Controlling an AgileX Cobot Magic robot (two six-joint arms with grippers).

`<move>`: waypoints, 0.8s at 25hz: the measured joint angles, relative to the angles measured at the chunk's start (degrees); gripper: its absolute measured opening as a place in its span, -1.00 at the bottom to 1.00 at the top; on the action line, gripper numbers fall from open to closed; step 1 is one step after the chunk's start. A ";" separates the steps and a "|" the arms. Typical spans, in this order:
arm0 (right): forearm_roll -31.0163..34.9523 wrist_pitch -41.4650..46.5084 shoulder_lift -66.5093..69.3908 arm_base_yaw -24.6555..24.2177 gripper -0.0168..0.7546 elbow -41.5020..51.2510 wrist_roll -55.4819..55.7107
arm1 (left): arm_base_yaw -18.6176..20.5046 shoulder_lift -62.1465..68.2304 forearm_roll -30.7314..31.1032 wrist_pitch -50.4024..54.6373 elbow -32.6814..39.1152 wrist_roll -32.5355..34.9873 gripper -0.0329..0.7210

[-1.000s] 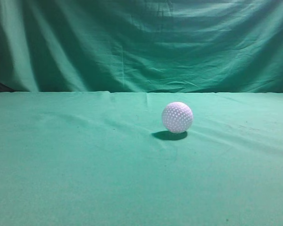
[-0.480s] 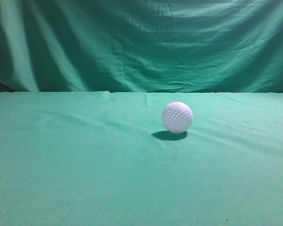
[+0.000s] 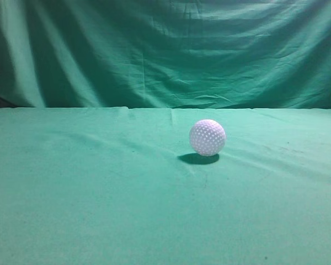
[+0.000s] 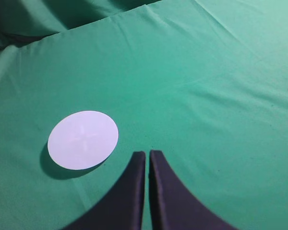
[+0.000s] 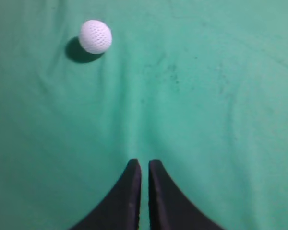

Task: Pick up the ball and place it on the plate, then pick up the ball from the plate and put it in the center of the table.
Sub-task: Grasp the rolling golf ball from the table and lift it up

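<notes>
A white dimpled ball (image 3: 207, 137) rests on the green cloth table, right of centre in the exterior view. It also shows in the right wrist view (image 5: 95, 36), far ahead and left of my right gripper (image 5: 144, 163), which is shut and empty. A flat white round plate (image 4: 83, 139) lies on the cloth in the left wrist view, just left of and ahead of my left gripper (image 4: 148, 154), which is shut and empty. Neither gripper nor the plate shows in the exterior view.
The green cloth table (image 3: 99, 193) runs to a far edge, with a draped green backdrop (image 3: 165, 49) behind it. In the left wrist view the table's far edge (image 4: 86, 26) meets dark folds of cloth.
</notes>
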 joint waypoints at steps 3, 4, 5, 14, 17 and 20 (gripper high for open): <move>0.00 -1.46 6.62 3.19 -0.83 -3.15 0.12 | 0.00 0.00 0.00 0.00 0.00 0.00 -0.91; 0.00 -1.89 8.93 3.99 -0.83 -4.21 0.35 | 0.00 0.00 0.00 0.00 0.00 0.00 -0.91; 0.00 -2.18 11.26 4.49 -0.83 -5.10 0.75 | 0.00 0.00 0.00 0.00 0.00 0.00 -0.91; -0.64 -2.85 30.04 7.73 -0.83 -15.64 3.21 | 0.00 0.00 0.00 0.00 0.00 0.00 -0.91; -0.64 -2.43 35.52 9.19 -0.70 -18.89 3.31 | 0.00 0.00 0.00 0.00 0.00 0.00 -0.91; -0.22 -2.28 40.83 9.51 -0.31 -21.65 3.43 | 0.00 0.00 0.00 0.00 0.00 0.00 -0.91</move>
